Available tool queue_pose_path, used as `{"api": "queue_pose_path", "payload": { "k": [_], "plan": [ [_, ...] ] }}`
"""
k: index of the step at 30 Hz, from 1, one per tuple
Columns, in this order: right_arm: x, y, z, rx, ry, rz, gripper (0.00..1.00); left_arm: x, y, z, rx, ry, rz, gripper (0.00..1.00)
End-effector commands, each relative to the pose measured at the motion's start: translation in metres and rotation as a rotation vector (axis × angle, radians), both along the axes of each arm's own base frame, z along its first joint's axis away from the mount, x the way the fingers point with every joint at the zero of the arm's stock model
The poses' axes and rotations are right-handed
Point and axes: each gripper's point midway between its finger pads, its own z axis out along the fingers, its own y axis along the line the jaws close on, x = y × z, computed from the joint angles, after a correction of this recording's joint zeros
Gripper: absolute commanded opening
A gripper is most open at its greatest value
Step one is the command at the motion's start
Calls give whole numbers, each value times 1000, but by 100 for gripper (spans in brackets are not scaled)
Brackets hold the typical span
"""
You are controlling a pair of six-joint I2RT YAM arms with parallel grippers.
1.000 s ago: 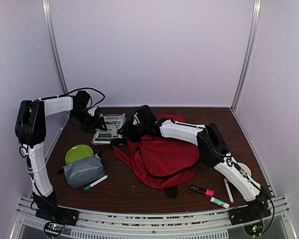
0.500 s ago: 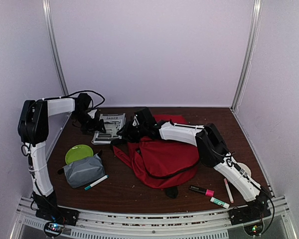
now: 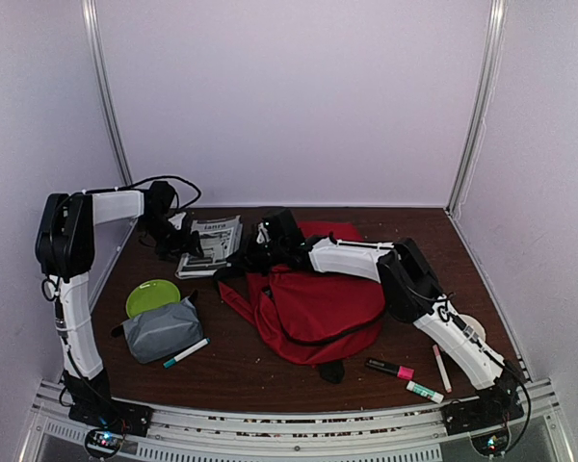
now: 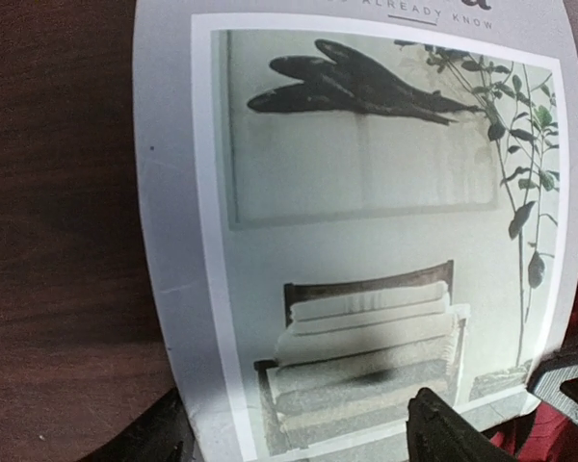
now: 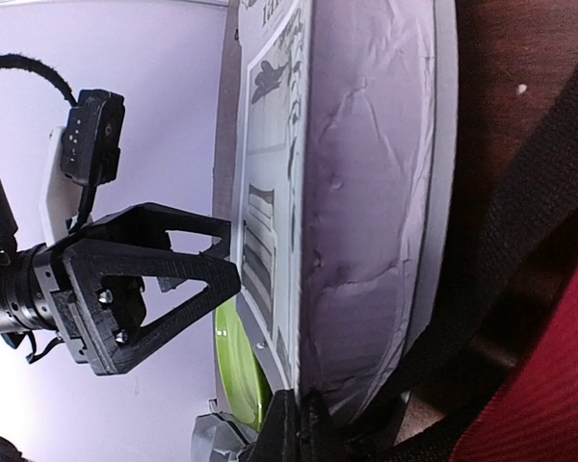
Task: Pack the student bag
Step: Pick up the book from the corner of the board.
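The student bag (image 3: 313,310) is a large red backpack lying flat mid-table; its red fabric (image 5: 549,404) and a black strap (image 5: 520,217) show in the right wrist view. A magazine (image 3: 212,244) lies left of the bag, and its cover photo (image 4: 366,212) fills the left wrist view. My right gripper (image 3: 243,256) is shut on the magazine's edge (image 5: 366,221), which stands lifted; the closed fingertips (image 5: 299,423) pinch it. My left gripper (image 3: 187,244) is open, its two fingers straddling the magazine's near edge (image 4: 303,438) without holding it.
A green plate (image 3: 152,295) and a grey zip pouch (image 3: 162,328) sit front left, with a teal marker (image 3: 186,352) beside them. A pink-and-black marker (image 3: 390,368), a pink pen (image 3: 441,368) and a green-white marker (image 3: 425,391) lie front right.
My right gripper has closed onto the magazine's edge. The left gripper has shifted slightly over the magazine and stays open.
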Motion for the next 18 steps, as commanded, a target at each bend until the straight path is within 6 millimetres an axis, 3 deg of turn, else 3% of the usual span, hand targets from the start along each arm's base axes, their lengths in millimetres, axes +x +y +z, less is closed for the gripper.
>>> {"api": "queue_pose_path", "payload": {
  "k": [1,6,12,18],
  "plan": [
    [-10,10,51,112,-110,88,0,5,6,52,5,-118,47,83],
    [-13,12,116,191,-279,141,0,-6,21,107,25,-243,121,92],
    [-20,4,159,232,-387,178,0,-32,34,160,0,-349,165,96],
    [-17,-22,201,261,-477,190,0,-58,28,183,-84,-415,174,96]
  ]
}}
